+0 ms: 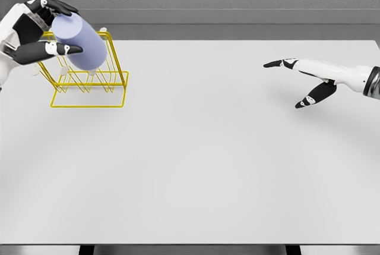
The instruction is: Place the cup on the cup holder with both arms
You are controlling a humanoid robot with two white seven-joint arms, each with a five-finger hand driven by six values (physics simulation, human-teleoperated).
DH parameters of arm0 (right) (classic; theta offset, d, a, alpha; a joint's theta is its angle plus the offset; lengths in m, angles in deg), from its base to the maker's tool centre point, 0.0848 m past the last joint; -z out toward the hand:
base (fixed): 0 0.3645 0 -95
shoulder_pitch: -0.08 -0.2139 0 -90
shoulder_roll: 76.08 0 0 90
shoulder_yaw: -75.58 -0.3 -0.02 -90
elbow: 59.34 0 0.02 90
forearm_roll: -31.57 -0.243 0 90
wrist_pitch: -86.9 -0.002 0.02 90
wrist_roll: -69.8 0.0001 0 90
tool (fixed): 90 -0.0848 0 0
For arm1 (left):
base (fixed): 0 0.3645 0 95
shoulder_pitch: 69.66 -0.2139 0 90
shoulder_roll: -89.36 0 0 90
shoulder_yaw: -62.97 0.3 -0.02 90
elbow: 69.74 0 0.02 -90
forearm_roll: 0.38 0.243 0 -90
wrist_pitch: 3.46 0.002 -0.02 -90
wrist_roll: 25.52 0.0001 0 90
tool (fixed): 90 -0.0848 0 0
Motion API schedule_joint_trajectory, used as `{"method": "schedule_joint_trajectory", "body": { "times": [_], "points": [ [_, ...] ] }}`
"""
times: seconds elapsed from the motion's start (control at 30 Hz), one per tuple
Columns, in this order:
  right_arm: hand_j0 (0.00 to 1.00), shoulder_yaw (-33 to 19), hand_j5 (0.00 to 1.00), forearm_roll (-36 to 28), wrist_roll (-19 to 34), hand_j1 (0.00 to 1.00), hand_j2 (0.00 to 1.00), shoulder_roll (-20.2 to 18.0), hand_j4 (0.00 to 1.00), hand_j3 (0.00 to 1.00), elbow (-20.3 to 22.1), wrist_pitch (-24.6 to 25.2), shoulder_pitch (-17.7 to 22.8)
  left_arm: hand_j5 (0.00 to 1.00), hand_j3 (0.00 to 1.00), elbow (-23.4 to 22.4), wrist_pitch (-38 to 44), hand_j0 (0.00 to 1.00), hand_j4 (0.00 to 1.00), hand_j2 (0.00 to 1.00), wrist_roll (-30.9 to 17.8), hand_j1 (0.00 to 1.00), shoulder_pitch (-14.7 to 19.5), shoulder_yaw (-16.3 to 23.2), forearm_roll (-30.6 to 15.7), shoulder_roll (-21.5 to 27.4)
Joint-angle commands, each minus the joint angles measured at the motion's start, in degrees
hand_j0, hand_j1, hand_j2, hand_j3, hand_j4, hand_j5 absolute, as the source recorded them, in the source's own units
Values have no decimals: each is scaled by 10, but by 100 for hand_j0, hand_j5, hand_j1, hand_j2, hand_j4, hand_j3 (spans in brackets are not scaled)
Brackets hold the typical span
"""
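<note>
Dark fingers [59, 47] of the left hand [32, 32] wrap the pale blue cup [80, 42], which is tilted over the top of the yellow wire cup holder [89, 82] at the white table's [208, 160] far left corner. The right hand [312, 76] (fingers spread, holding nothing) hovers well apart.

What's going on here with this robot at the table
The left robot hand grips a pale blue cup, tilted, at the top of the yellow wire rack in the table's far left corner. Whether the cup already rests on the rack is hard to tell. The right robot hand is open over the right side, holding nothing, far from the cup.
</note>
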Motion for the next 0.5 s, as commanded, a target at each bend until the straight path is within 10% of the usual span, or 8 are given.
{"method": "schedule_joint_trajectory", "body": {
  "times": [0.0, 0.47],
  "points": [
    [100, -1, 100, -4, 0, 100, 100, 0, 100, 100, 0, 1, 0, 45, 45, -10, 0, 45, 45, 45, 0, 45, 0, 0, -3, 1],
    [100, -1, 100, -4, 0, 100, 100, 0, 100, 100, 0, 1, 1, 45, 45, -22, -1, 45, 45, 45, 0, 45, -5, 1, -2, 1]
  ]
}}
